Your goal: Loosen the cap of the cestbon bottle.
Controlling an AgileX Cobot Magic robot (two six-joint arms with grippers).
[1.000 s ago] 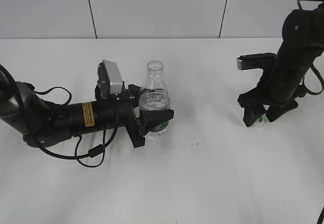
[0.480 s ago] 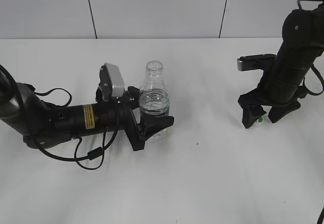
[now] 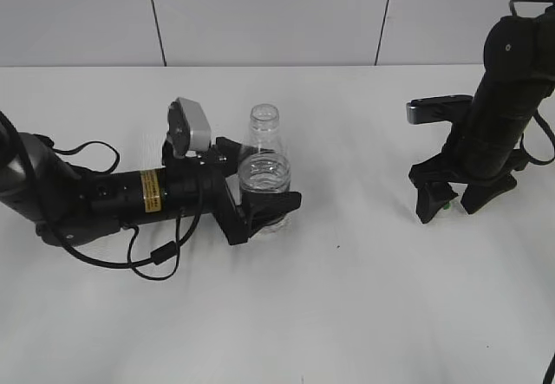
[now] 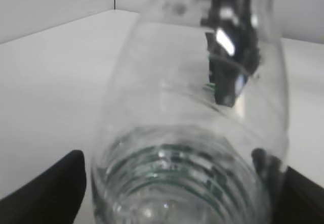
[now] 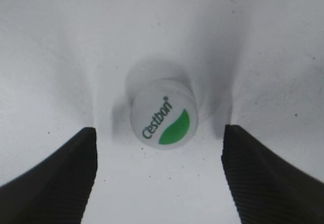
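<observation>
two arms share the white table (image 3: 347,315) in the exterior view, and we see a pale panelled wall (image 3: 260,11) at the far side. the left arm lies low along the tabletop from the left edge, a yellow sticker (image 3: 150,193) on its barrel whose writing is too small for us to read, and loose black cables (image 3: 156,258) loop beside it. the left gripper (image 3: 264,195) is open around the lower body of the cestbon bottle (image 3: 264,146), which stands upright left of centre, long axis vertical, its open mouth pointing up. the fingers hide most of the bottle's lower part. well apart on the right, the right gripper (image 3: 449,198) points down at the table with its fingers spread, and a fleck of green shows between them.

from the left wrist view we look through the clear ribbed bottle (image 4: 192,133) at very close range; it fills the frame, with a black finger (image 4: 45,188) at either lower corner. green print shows through the plastic, blurred beyond reading. the right arm appears distorted through it.

from the right wrist view we see the cap (image 5: 164,119) lying flat on the table (image 5: 76,42), top face up, between the two parted fingers (image 5: 50,178) and touching neither. it reads "cestbon" beside a green leaf-shaped mark.
</observation>
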